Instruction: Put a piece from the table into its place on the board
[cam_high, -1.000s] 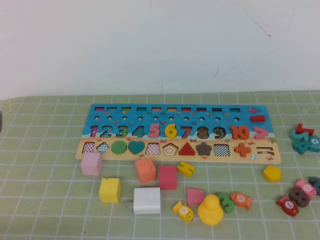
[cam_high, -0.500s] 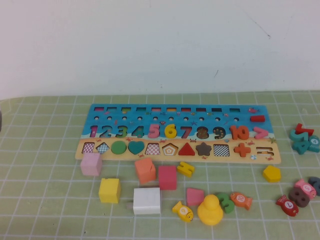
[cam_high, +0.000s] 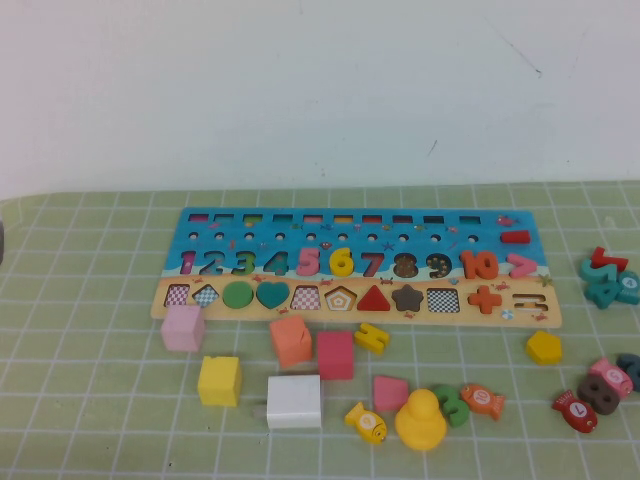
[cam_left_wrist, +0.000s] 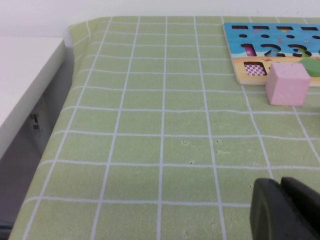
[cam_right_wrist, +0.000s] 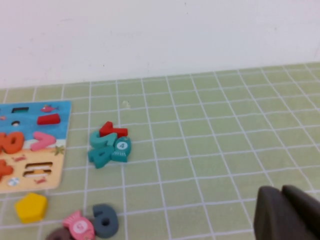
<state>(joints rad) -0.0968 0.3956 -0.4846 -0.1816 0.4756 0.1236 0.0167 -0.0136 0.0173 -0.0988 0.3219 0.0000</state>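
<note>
The board (cam_high: 355, 265) lies across the middle of the table, blue top with numerals 1 to 10, tan strip of shapes below. The yellow "6" piece (cam_high: 342, 262) sits in its slot on the board between the pink 5 and the 7. Neither gripper shows in the high view. My left gripper (cam_left_wrist: 281, 187) is shut and empty, low over bare cloth off the board's left end (cam_left_wrist: 280, 35). My right gripper (cam_right_wrist: 281, 192) is shut and empty over bare cloth, off the board's right end (cam_right_wrist: 30, 150).
In front of the board lie a yellow "5" (cam_high: 371, 337), a yellow pentagon (cam_high: 544, 347), a pink cube (cam_high: 183, 328), orange, red, yellow and white blocks, a yellow duck (cam_high: 420, 420) and fish pieces. Teal and red numerals (cam_high: 605, 278) lie at the right.
</note>
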